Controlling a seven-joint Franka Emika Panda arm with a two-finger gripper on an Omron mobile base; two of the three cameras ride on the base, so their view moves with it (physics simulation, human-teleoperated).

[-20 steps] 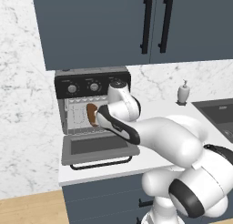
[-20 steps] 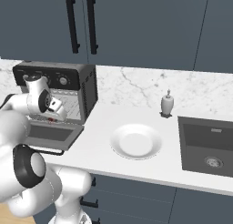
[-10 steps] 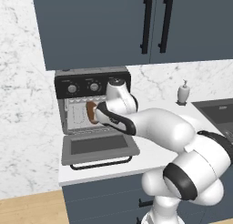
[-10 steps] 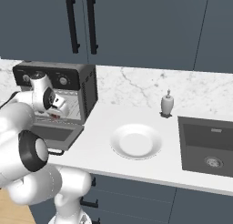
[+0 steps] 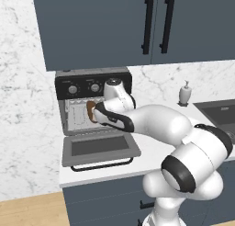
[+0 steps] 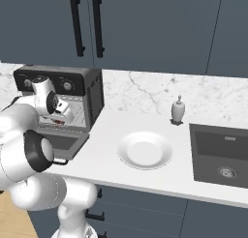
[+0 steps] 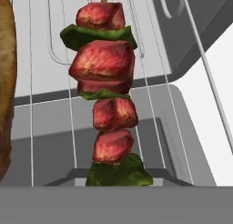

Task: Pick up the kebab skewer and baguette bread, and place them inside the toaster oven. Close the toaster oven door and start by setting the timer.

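Now we have pushed the skewer (image 7: 105, 89) deeper onto the oven (image 5: 94, 111) rack beside the bread (image 7: 5, 86); pincer grip unclear.

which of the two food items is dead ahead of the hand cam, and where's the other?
The kebab skewer, red chunks with green pieces, runs down the middle over the wire rack. The baguette bread is the plain brown crust at the left edge.
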